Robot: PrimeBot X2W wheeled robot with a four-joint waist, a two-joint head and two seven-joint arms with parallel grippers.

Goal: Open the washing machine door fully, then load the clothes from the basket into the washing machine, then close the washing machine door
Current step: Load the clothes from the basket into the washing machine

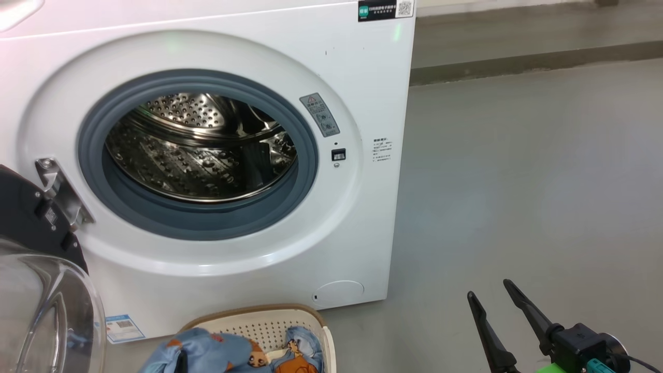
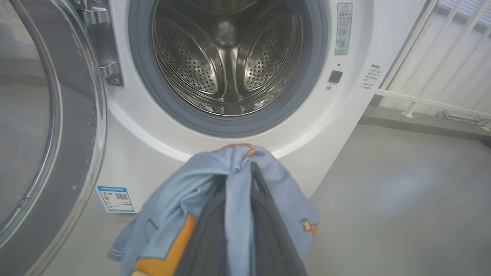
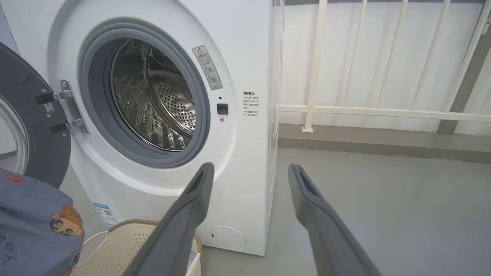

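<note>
**Machine** (image 1: 362, 77): white front-loader standing on the floor (image 1: 518, 181). The steel drum (image 1: 202, 150) has no cloth in it. A grey gasket (image 1: 305, 171) rings the mouth.

**Door** (image 1: 31, 217): swung out on its hinge (image 1: 57, 186) at the left of the mouth, glass bowl bulging toward the robot. It looks fully open.

**Basket** (image 1: 248, 311): on the floor just before the machine, below the mouth.

**Clothes** (image 2: 191, 203): blue printed fabric bunched over the left pincer, raised above the basket and lower than the mouth. A printed fold lies in the basket; whether it is the same piece cannot be told.

**Left pincer** (image 2: 241, 180): narrow, clamped on the clothes, fingers aimed at the drum.

**Right pincer** (image 1: 488, 288): wide, holding nothing, over bare floor well to the right of the machine.

**Step in hand**: carrying the garment to the drum. Loading has begun; closing the door is not yet due.

**Hazards, as judged:**
- The grip takes a small bunch, with much fabric hanging loose. It could slip out on the way up.
- A trailing hem may catch the basket rim and drag or tip the basket.
- If released too shallow, cloth would drape over the gasket and stop the door from shutting.
- The left arm works close to the door. A brush against it could swing the door into the path.
</note>
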